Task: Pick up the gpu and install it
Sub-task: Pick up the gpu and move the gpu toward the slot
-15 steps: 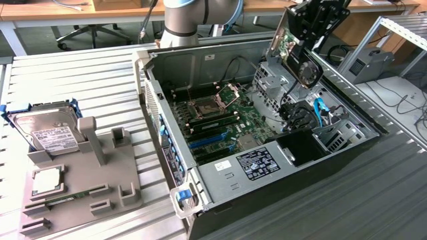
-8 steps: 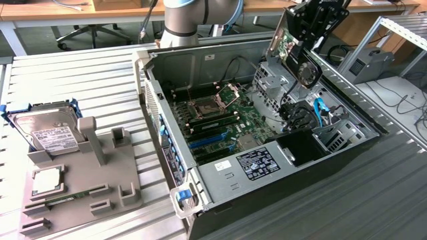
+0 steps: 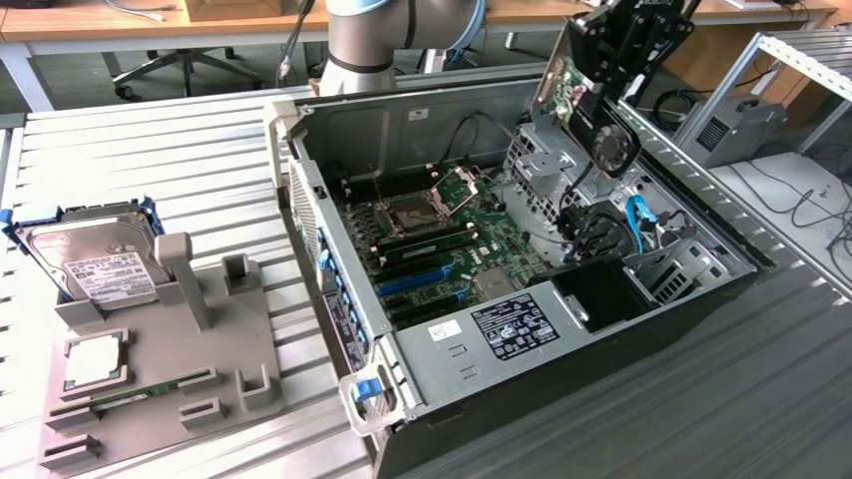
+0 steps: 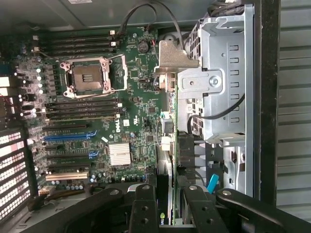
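The gpu (image 3: 590,108) hangs tilted in the air over the far right corner of the open computer case (image 3: 692,309). It shows a green board, a black fan and a metal bracket end. My gripper (image 3: 637,35) is shut on its upper edge. In the wrist view the gpu (image 4: 168,145) appears edge-on between my black fingers (image 4: 143,208), with its silver bracket (image 4: 172,60) pointing away from the camera. The card is above the seam between the motherboard (image 4: 136,97) and the silver drive cage (image 4: 223,73), touching neither.
The blue and black expansion slots (image 3: 415,279) lie near the CPU socket (image 3: 423,205). Black cables (image 3: 586,215) run by the drive cage. At the exterior view's left, a grey fixture (image 3: 160,369) holds a hard drive (image 3: 94,261). The arm base (image 3: 366,40) stands behind the case.
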